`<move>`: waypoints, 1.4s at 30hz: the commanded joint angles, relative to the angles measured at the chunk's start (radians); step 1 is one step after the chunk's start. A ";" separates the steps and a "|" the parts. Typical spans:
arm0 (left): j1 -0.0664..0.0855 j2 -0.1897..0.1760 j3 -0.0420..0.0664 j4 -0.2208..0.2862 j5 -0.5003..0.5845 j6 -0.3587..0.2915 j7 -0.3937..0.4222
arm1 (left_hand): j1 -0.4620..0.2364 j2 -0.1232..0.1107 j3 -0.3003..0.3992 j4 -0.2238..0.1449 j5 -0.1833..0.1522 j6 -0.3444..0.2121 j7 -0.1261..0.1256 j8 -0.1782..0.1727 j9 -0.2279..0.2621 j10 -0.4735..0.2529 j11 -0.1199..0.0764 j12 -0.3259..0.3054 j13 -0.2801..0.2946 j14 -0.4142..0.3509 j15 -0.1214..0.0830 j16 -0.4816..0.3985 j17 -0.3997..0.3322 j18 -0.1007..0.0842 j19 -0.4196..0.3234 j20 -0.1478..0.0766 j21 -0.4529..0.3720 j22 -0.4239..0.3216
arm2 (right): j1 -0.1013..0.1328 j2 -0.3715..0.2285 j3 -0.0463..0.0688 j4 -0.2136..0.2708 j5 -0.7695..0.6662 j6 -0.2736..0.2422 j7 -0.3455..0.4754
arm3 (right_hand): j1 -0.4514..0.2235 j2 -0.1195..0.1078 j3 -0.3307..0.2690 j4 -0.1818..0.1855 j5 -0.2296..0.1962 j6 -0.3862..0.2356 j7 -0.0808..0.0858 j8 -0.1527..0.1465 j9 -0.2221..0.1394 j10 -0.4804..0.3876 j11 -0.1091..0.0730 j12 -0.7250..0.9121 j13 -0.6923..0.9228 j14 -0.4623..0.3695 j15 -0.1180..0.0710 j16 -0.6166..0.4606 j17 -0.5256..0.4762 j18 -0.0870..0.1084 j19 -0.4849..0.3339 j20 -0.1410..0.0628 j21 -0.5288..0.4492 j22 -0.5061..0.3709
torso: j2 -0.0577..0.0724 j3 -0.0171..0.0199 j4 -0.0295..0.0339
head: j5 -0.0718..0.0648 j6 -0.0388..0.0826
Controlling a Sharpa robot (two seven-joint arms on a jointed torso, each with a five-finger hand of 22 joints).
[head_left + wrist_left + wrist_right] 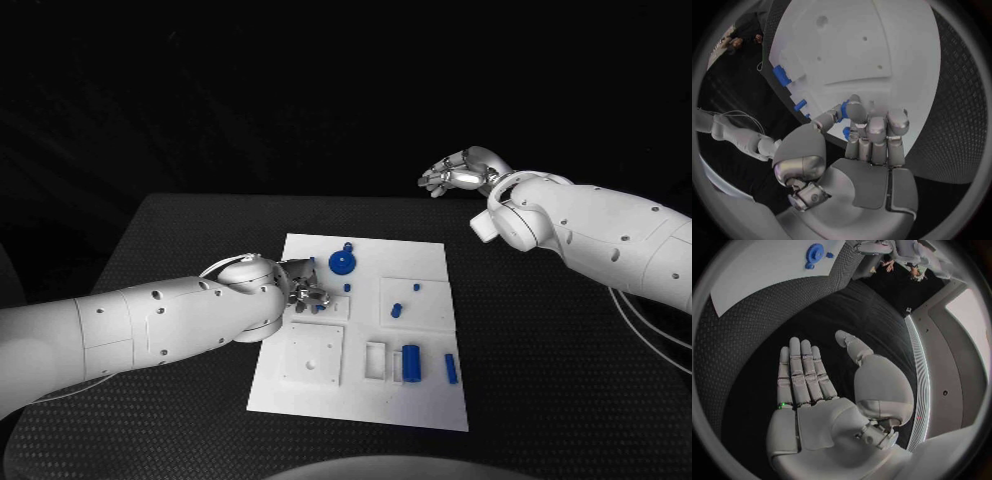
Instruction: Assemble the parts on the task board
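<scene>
The white board (368, 335) lies flat in the middle of the black bench (548, 380); its long side runs away from the robot; the left hand (306, 288) rests on it with fingers curled around a small blue piece (844, 111); the right hand (459, 172) is up past the board, fingers flat and apart, holding nothing; a blue bar (411, 362) lies lengthwise near the front; a round blue wheel (342, 262) sits at the far end; I can read no writing.

The counter (562, 380) is black with a rough, dimpled, matt surface. The task board (426, 265) looks like smooth matt white plastic. Both arms wear glossy white shells, and each hand (817, 390) is satiny silver metal.
</scene>
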 commanded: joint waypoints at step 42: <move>-0.011 0.017 -0.007 -0.009 0.029 0.051 0.010 | -0.109 -0.092 -0.093 0.083 -0.098 0.037 -0.034 -0.005 -0.001 0.017 -0.028 -0.019 0.028 0.084 -0.089 -0.014 0.016 0.118 -0.012 -0.079 0.007 -0.004 | 0.000 0.001 0.000 0.000 0.001 0.017 0.004 | 0.003 0.007 -0.005 0.004 0.007 -0.005 -0.002 0.007 -0.003 0.007 -0.001 -0.005 -0.004 -0.008 0.001 -0.009 0.003 -0.015 -0.007 0.002 -0.010 0.004 | 0.000 -0.0006 0.0009 | -0.005 0.001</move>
